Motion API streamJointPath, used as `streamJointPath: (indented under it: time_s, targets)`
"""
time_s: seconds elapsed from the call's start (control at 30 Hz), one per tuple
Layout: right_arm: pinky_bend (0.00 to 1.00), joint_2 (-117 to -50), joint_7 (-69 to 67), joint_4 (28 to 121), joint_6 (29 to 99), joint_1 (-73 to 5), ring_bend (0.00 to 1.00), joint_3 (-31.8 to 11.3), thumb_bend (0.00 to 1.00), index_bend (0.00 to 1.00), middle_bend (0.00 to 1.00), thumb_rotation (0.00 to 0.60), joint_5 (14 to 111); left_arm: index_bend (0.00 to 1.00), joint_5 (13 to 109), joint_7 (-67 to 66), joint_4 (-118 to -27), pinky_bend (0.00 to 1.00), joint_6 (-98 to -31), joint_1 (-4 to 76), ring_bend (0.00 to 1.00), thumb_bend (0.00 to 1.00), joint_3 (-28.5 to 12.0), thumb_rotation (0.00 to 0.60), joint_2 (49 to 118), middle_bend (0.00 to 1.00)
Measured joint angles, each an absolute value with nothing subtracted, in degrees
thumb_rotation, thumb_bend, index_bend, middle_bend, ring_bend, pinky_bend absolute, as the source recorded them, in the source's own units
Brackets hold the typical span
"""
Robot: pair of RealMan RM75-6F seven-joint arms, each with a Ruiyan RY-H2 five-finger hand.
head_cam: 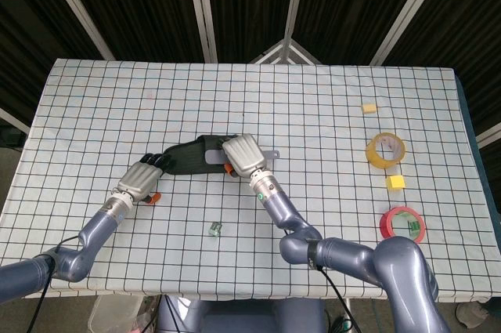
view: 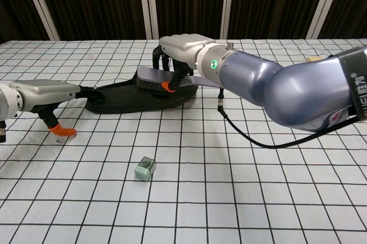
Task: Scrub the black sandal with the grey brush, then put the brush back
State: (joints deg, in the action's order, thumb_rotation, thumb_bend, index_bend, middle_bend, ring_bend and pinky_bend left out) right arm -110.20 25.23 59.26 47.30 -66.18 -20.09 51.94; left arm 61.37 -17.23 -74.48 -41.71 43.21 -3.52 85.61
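- Left robot hand lies low on the desk, fingers reaching to the heel end of the black sandal and pressing on it.
- Sandal sits flat near the middle of the checked cloth.
- Right robot hand is closed around the grey brush, whose bristles touch the top of the sandal.
- Small green block rests nearer the front edge.
- Yellow tape roll, red tape roll and two yellow cubes lie far right.
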Motion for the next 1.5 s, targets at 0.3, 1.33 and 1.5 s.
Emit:
streamJointPath:
  time_s: [0.3, 1.33, 1.5]
  targets:
    - [0.58, -111.21, 26.19, 58.04, 47.75, -66.54, 0.54, -20.55, 0.47, 0.73, 0.61, 0.6, 51.23, 0.0, 61.04, -17.79, -75.25, 0.02, -42.3, 43.22, 0.01, 0.48, -3.47, 0.598, 85.19, 0.02]
    - [0.58, -105.99, 30.37, 63.33, 51.21, -61.84, 0.54, -18.78, 0.47, 0.73, 0.61, 0.6, 51.02, 0.0, 64.29, -16.76, -79.78, 0.02, -47.55, 41.32, 0.0, 0.32, -2.89, 0.598, 82.58, 0.0]
    - [0.58, -102.74, 34.06, 69.98, 54.19, -60.48, 0.54, -18.63, 0.47, 0.73, 0.61, 0.6, 50.35, 0.0, 67.69, -14.92, -80.87, 0.02, -50.29, 40.22, 0.0, 0.27, -2.69, 0.597, 81.93, 0.0]
